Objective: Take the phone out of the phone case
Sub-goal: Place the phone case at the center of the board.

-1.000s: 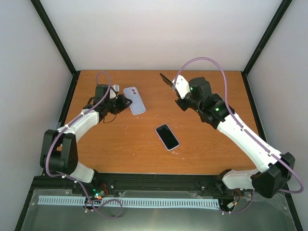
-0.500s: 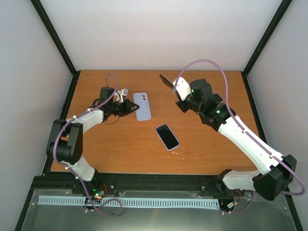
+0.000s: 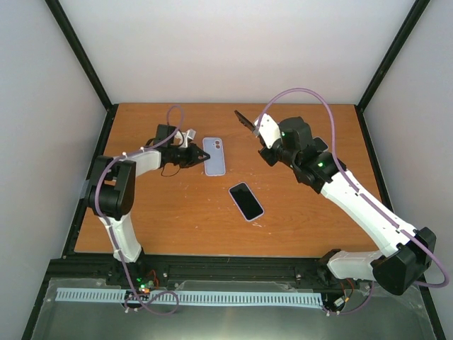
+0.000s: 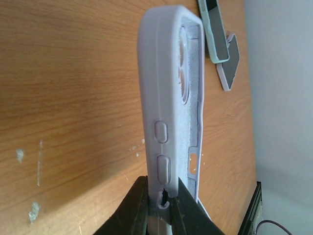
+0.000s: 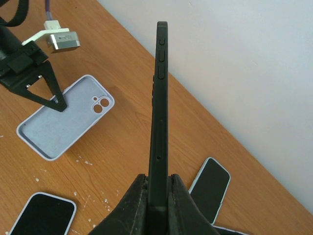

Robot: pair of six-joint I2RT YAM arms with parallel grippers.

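Now left gripper [image 4: 159, 203], clamped on the empty case [image 4: 162, 88], lowers it toward the table — right gripper [image 5: 159, 188] pinches the phone [image 5: 159, 98] clear of it — separated.

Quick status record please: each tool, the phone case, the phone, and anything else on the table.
left tool: shut on the side wall of the lilac silicone phone case
right tool: shut on the slim black phone, held edge-on, raised off the table
case: empty, open side up held above the orange wooden table
phone and case: apart
other: white-rimmed phone with dark screen, face up mid-table, untouched
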